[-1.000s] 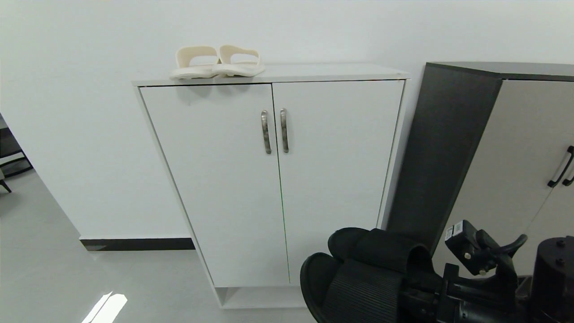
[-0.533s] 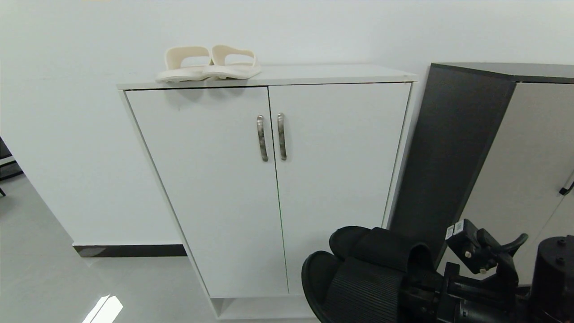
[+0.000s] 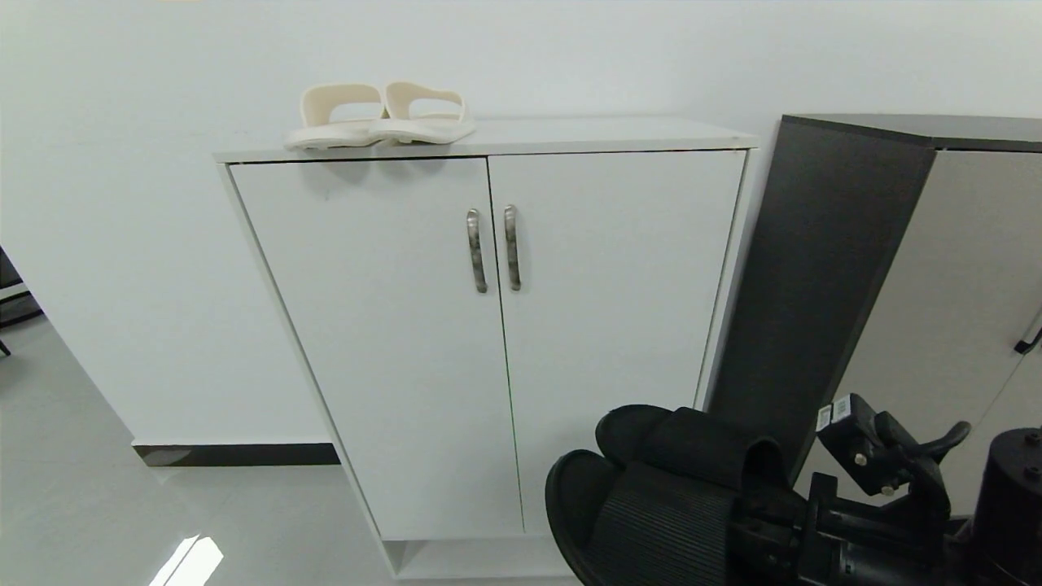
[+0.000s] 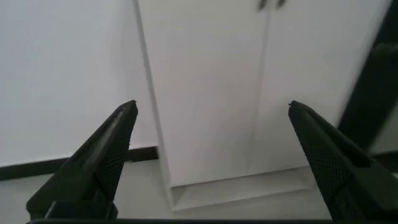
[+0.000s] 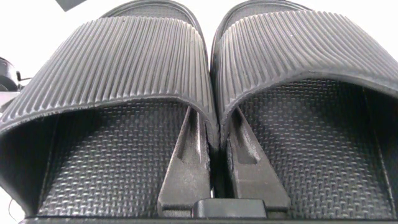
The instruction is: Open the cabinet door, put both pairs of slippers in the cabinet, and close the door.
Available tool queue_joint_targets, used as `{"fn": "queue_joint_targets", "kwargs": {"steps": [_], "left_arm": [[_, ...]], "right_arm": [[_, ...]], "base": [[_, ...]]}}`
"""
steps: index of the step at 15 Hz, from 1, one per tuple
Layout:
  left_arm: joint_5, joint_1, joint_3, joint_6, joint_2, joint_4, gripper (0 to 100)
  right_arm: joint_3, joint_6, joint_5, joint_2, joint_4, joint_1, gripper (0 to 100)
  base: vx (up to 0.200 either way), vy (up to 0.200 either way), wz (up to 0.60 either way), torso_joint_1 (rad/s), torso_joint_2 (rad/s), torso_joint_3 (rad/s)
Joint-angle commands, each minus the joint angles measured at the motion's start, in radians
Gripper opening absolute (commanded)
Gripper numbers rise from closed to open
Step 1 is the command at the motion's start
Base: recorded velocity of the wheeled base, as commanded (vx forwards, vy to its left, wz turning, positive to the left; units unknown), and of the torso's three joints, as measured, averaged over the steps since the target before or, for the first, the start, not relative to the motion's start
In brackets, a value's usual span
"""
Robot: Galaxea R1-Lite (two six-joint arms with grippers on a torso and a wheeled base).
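The white cabinet (image 3: 391, 342) stands against the wall with both doors shut, and its two metal handles (image 3: 494, 248) meet at the middle. A cream pair of slippers (image 3: 378, 115) lies on its top at the left. My right gripper (image 5: 217, 168) is shut on the black pair of slippers (image 3: 667, 496), pinching the two inner strap edges together. It holds them low in front of the cabinet's right door. My left gripper (image 4: 212, 107) is open with nothing between its fingers, and it faces the cabinet's lower left part (image 4: 205, 112).
A dark-sided cabinet (image 3: 822, 268) with grey doors and a black handle (image 3: 1027, 340) stands right beside the white one. Grey floor (image 3: 98, 505) stretches to the left, with a dark skirting strip (image 3: 236, 453) along the wall.
The head camera moved a little nearer to the cabinet and shifted, then nearly stopped. The black slippers stay in my right gripper, which rose very slightly. The doors stay shut.
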Motion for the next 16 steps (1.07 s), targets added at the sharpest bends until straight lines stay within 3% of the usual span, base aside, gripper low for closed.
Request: {"fn": "queue_joint_targets", "kwargs": {"steps": [1,2,4,5,8,9,10,14,16], "left_arm": [[-0.172,-0.079,-0.175,-0.051,0.331,-0.029,100],[-0.314,-0.093,-0.23,-0.051,0.484,-0.09,100],[-0.432,-0.111,-0.295,-0.053,0.682,-0.233,100],[-0.437,-0.155,-0.329,-0.056,0.757,-0.271,100],[-0.44,-0.287,-0.405,-0.106,0.866,-0.316,100],[-0.44,-0.375,-0.47,-0.16,0.915,-0.319,100],[-0.44,-0.41,-0.526,-0.205,0.969,-0.319,100],[-0.436,-0.461,-0.733,-0.237,1.208,-0.319,100],[-0.437,-0.461,-0.821,-0.289,1.274,-0.319,100]], "right_arm": [[-0.001,0.0,0.0,0.0,0.0,0.0,0],[-0.001,0.0,0.0,0.0,0.0,-0.002,0],[-0.001,0.0,0.0,0.001,0.0,-0.003,0],[-0.001,0.0,0.0,0.001,0.0,-0.003,0],[-0.006,0.002,0.0,0.001,0.0,-0.003,0],[-0.006,0.002,0.0,0.001,0.0,-0.003,0],[-0.007,0.002,0.0,0.003,0.0,-0.003,0],[-0.009,0.002,-0.001,0.006,0.0,-0.011,0],[-0.009,0.003,-0.001,0.011,0.0,-0.012,0]], "base": [[0.0,0.0,0.0,0.0,0.0,0.0],[0.0,0.0,0.0,0.0,0.0,0.0],[0.0,0.0,0.0,0.0,0.0,0.0],[0.0,0.0,0.0,0.0,0.0,0.0],[0.0,0.0,0.0,0.0,0.0,0.0],[0.0,0.0,0.0,0.0,0.0,0.0],[0.0,0.0,0.0,0.0,0.0,0.0],[0.0,0.0,0.0,0.0,0.0,0.0],[0.0,0.0,0.0,0.0,0.0,0.0]]}}
